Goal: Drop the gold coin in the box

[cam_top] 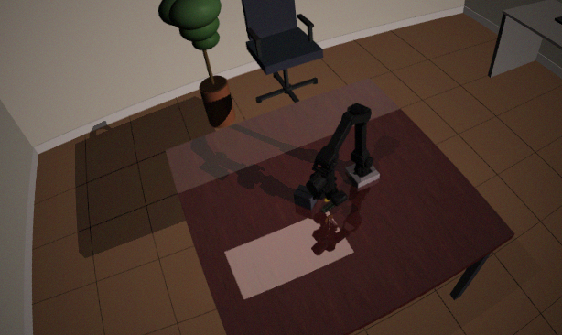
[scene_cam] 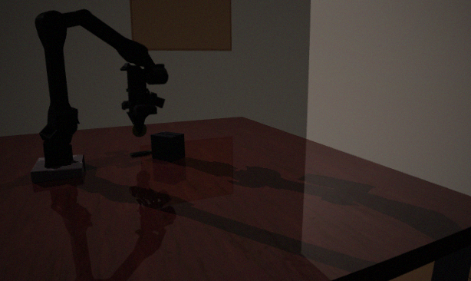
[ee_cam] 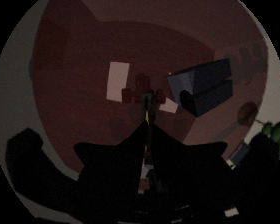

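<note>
Single arm poised above the dark red table [scene_cam: 268, 186], wrist pointing straight down. The gripper [scene_cam: 139, 129] is clenched on the gold coin [scene_cam: 139, 130], which hangs edge-down from the fingertips, lifted off the table and above the dark-green holder [scene_cam: 140, 153] lying flat below it. In the wrist view the coin [ee_cam: 147, 117] appears edge-on, as a thin vertical line between the closed jaws. The grey box [scene_cam: 167, 145] stands just beside the holder; from the wrist camera the box [ee_cam: 205, 84] lies up and to the right of the coin, its lid seen obliquely. A dark band along its top may be the slot, though this cannot be told for certain in the dim light. The coming transfer probably depends on carrying the coin sideways over the lid and turning the wrist until the coin's thin edge runs parallel to the slot's long axis.
</note>
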### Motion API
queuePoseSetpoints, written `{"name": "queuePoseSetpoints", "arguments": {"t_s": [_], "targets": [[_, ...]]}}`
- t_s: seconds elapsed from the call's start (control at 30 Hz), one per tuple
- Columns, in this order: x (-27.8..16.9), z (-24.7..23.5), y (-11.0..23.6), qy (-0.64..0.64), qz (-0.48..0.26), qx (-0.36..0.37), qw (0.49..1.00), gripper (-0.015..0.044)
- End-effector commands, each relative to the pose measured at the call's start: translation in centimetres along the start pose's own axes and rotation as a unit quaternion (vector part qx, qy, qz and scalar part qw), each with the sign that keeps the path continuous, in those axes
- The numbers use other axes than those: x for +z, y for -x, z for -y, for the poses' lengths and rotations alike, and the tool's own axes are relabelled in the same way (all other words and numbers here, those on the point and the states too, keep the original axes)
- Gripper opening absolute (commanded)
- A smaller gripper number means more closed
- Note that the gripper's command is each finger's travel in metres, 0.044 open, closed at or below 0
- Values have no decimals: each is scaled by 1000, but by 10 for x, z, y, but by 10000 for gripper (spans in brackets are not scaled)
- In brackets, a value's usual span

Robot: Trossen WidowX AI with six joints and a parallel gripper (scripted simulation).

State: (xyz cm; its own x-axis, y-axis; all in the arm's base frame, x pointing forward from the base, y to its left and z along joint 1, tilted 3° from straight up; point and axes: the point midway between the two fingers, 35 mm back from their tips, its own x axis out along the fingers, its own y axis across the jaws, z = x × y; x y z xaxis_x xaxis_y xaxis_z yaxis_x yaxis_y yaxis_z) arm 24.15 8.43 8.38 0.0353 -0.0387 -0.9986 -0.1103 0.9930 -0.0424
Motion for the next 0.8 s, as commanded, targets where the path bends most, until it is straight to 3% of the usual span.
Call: {"name": "queuePoseSetpoints", "arguments": {"t_s": [0.0,0.4,0.77], "targets": [[1,0,14,-2,9,1,1000,0],[-3,1,36,-5,9,1,1000,0],[-5,3,37,-182,9,2,983,0]]}}
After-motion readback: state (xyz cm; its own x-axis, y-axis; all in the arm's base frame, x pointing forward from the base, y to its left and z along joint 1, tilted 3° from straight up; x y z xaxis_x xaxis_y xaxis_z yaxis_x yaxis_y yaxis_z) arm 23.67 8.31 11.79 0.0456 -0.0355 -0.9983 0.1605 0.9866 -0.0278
